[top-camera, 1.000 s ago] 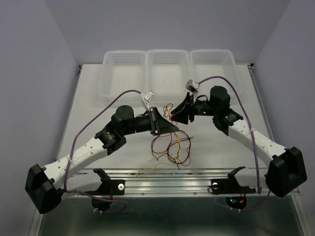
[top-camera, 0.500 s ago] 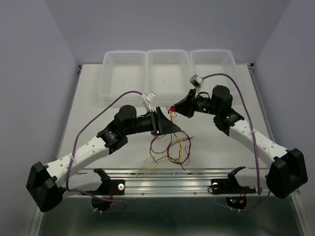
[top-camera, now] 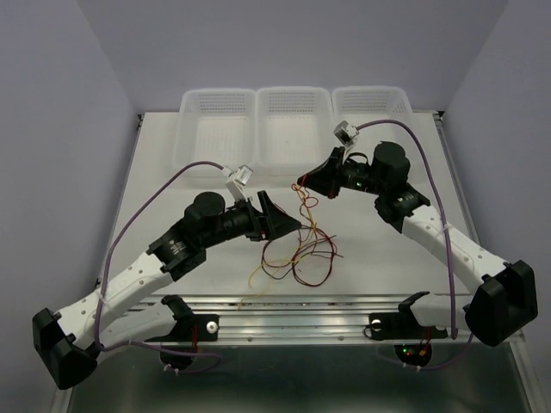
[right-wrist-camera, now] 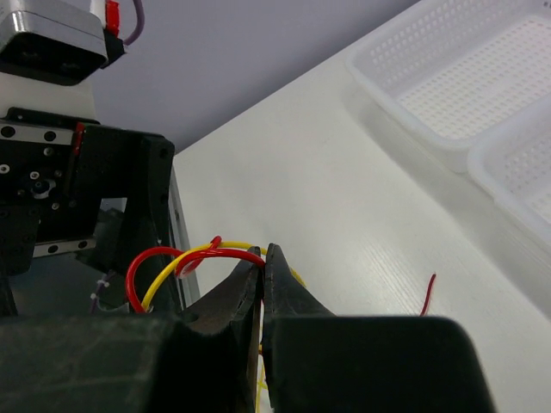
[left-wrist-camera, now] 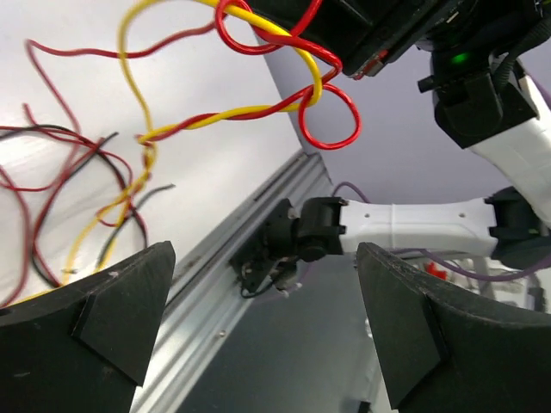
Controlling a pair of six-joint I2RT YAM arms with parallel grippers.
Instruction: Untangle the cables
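Risk: thin red, yellow and black curly cables (left-wrist-camera: 225,114), pinched at their far end by the closed right gripper (right-wrist-camera: 263,251) and trailing onto the white table (top-camera: 164,172) centre, may cinch into a knot if pulled, since the wide-open left gripper (top-camera: 286,219) restrains nothing. Containers: three white perforated plastic baskets (top-camera: 294,89), far edge, all empty.

— What sort of place is this?
— A robotics lab: two robot arms (top-camera: 138,275) fixed at a white worktop (top-camera: 164,206) with a metal rail (top-camera: 293,310), plain lilac walls (top-camera: 60,129) around, and plastic baskets (top-camera: 293,89) behind.
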